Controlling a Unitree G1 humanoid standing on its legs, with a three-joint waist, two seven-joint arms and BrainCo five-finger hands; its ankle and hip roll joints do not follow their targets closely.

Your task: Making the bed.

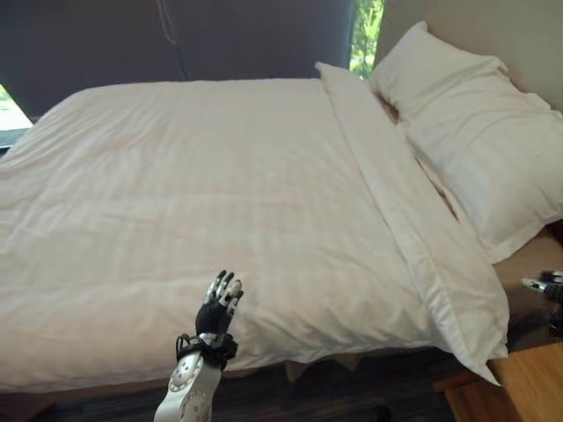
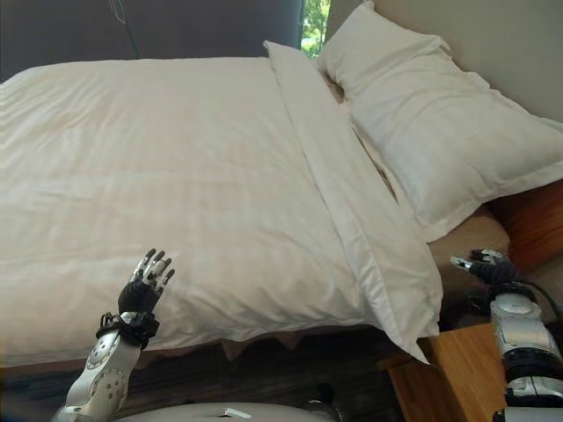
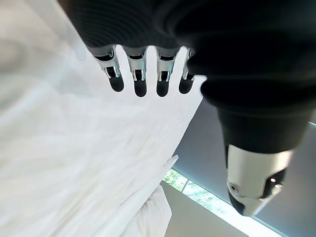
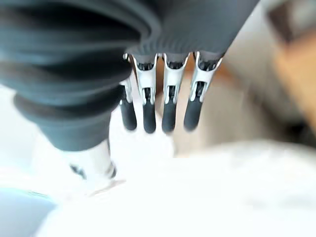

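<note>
Left eye view: left hand [image 1: 218, 306] hovering open-fingered over the duvet's [image 1: 193, 211] near edge.
Right hand [image 2: 489, 266] is moving, fingers straight, beside the pillow [image 2: 440, 132] and wooden nightstand [image 2: 449, 369].

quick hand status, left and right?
Left hand: open, fingers straight, holding nothing, above the white duvet.
Right hand: open, fingers straight in its wrist view, holding nothing, by the bed's head-end corner.
</note>
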